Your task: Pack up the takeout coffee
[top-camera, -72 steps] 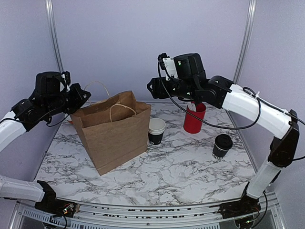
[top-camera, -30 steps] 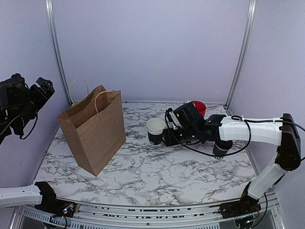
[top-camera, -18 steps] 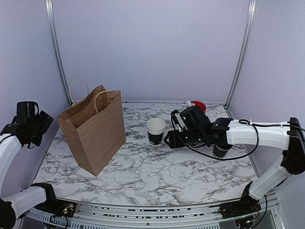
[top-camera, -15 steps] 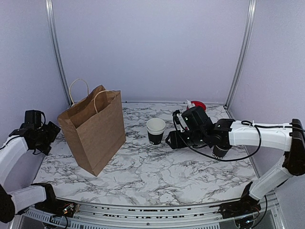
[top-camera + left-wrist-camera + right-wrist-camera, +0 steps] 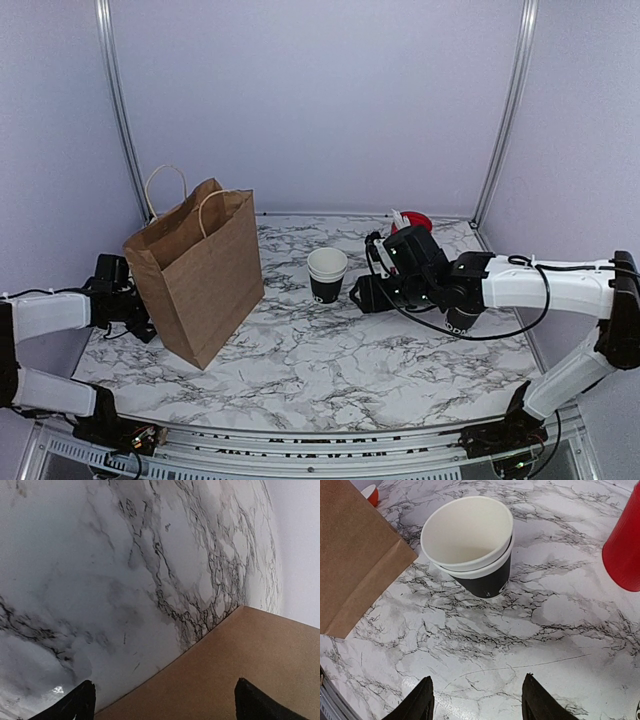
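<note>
- Left gripper (image 5: 165,705): left edge of marble table (image 5: 330,370), jaws spread wide, empty, just beside brown paper bag (image 5: 195,270).
- Right gripper (image 5: 477,702): jaws partly spread, empty, near the cups.
- Takeout cups (image 5: 470,545): cream nested in black, upright, mid-table, right of the bag, apart from it.
- Red cup (image 5: 413,221): far right corner.

A cream cup (image 5: 470,535) sits nested in a black cup (image 5: 487,582) upright on the marble counter (image 5: 545,625), beyond the gripper (image 5: 477,705) with its fingers parted around nothing, a brown paper bag (image 5: 355,555) just left and a red cup (image 5: 625,555) at the right edge.
</note>
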Robot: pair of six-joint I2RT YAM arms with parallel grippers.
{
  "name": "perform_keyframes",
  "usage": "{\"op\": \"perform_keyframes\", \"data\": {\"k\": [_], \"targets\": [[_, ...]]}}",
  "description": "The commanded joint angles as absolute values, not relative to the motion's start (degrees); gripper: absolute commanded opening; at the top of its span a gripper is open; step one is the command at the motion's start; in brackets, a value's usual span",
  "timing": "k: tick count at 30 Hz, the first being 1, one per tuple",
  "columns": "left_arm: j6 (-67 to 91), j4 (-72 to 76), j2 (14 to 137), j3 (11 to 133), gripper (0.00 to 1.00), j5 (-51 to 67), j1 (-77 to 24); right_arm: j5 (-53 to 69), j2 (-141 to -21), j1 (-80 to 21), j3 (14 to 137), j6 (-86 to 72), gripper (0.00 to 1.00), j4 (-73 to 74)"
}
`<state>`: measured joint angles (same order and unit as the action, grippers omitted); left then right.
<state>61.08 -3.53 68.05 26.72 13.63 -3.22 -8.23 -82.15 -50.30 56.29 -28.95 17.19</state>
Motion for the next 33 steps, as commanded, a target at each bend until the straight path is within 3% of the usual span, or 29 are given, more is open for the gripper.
{"op": "perform_keyframes", "data": {"k": [1, 17, 29, 33], "targets": [[66.10, 6.44, 71.35, 25.76, 0.98, 14.19, -8.19, -11.10, -79.27, -50.63, 55.47, -29.55, 0.58, 17.46], [74.82, 17.70, 82.75, 27.71, 0.98, 10.55, -27.14, -19.94, -74.61, -48.57, 53.93, -30.13, 0.59, 25.65], [76.72, 18.44, 81.48, 27.57, 0.98, 7.80, -31.89, -21.25, -67.80, -40.56, 53.06, -30.98, 0.59, 31.55], [72.16, 12.31, 78.19, 28.16, 0.98, 3.77, -30.66, -22.52, -66.70, -39.39, 53.97, -31.39, 0.60, 34.23]]}}
